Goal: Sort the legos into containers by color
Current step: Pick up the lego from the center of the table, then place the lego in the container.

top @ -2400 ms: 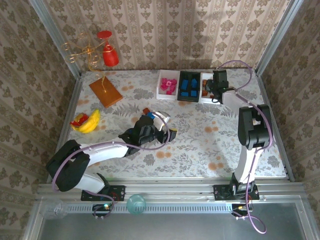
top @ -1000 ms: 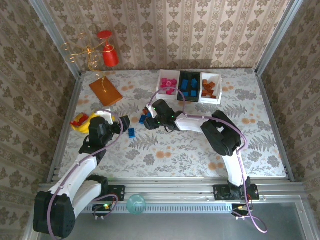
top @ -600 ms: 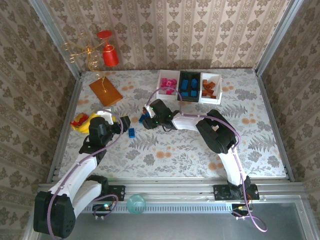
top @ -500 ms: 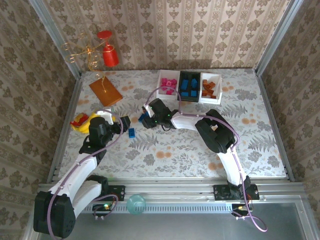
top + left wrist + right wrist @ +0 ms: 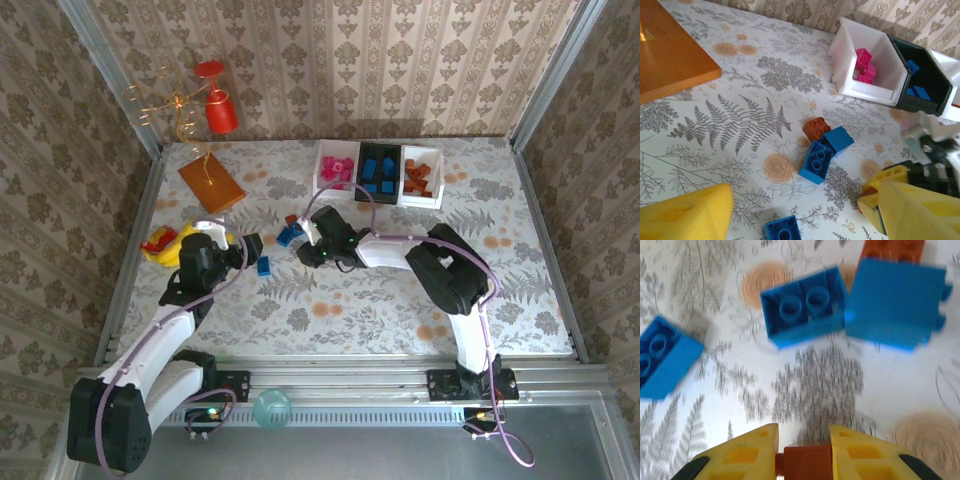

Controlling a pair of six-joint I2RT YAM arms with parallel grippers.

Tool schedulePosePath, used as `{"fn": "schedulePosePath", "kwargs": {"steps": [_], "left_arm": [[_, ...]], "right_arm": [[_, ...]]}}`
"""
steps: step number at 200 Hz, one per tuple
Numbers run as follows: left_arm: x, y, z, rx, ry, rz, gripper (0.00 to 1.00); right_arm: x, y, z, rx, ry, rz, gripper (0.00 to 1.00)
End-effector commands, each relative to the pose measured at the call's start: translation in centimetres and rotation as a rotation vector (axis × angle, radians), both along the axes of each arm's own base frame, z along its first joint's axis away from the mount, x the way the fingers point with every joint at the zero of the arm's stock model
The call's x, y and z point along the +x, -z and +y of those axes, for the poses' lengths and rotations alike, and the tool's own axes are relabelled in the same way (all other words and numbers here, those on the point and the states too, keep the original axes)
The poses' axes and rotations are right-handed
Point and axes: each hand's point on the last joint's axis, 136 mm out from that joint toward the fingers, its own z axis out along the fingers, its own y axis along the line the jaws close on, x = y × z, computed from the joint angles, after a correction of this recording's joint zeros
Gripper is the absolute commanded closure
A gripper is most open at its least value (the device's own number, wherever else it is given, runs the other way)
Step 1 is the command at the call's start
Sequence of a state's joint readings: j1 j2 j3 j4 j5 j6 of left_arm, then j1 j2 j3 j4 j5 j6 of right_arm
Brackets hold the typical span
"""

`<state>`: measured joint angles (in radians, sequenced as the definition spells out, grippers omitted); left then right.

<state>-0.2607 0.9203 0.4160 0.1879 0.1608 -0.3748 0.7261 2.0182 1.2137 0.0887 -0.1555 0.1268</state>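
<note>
Hand state, right: the right hand has its yellow fingers closed on a small brown-orange plastic brick, pinched across two opposite side walls just above the floral-patterned desk.

Hand state, left: the left hand stands open and empty, well above the desk, near a loose blue plastic brick (at the bottom of its wrist view, between the fingers).

Layout, seen from above: the gripped brick is near the desk's middle. At about 10 o'clock from it lies a tight cluster, a second brown-orange brick touching two blue bricks. Three trays stand in a row at the desk's 12 o'clock edge:
- white plastic tray with pink bricks
- black tray with blue bricks
- white tray with brown-orange bricks, nearest 1 o'clock

Handling, my judgement: the brick looks light, rigid and smooth-walled. It will not crush, but hard plastic on hard pads can pivot or squirt out if the pinch sits near a corner. Best hold is centred on the flat side walls, below the studs. It is likely to bounce, so release low inside the tray. The matching tray is well apart, toward 1 o'clock.
</note>
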Motion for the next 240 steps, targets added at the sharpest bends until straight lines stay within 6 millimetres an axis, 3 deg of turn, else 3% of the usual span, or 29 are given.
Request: {"fn": "schedulePosePath", "kwargs": {"steps": [1,30,66,104,141,179,240], "left_arm": [[0.1,-1.0,-1.6,-0.042,0.063,-0.021,0.23],[-0.6,-2.3,-4.7,-0.029,0.165,-0.063,0.23],[-2.1,-4.1,-10.4,0.028,0.313,-0.147,0.23],[-1.9,-5.6,-15.4,0.079,0.397,-0.170,0.24],[-1.0,-6.5,-18.7,0.061,0.451,-0.167,0.24],[-0.8,-6.4,-19.9,0.066,0.485,-0.162,0.24],[-1.7,-5.6,-17.7,0.112,0.441,-0.168,0.24]], "right_arm": [[-0.5,-3.8,-0.8,0.085,0.016,-0.031,0.76],[0.5,-6.7,-4.3,0.167,0.107,-0.048,0.76],[4.0,-9.4,-11.6,0.293,0.342,-0.058,0.77],[7.0,-10.6,-18.8,0.373,0.573,-0.086,0.78],[10.1,-11.2,-22.9,0.382,0.694,-0.089,0.77],[13.2,-11.2,-24.6,0.307,0.745,-0.098,0.77],[17.2,-9.4,-27.9,0.138,0.845,-0.115,0.77]]}}
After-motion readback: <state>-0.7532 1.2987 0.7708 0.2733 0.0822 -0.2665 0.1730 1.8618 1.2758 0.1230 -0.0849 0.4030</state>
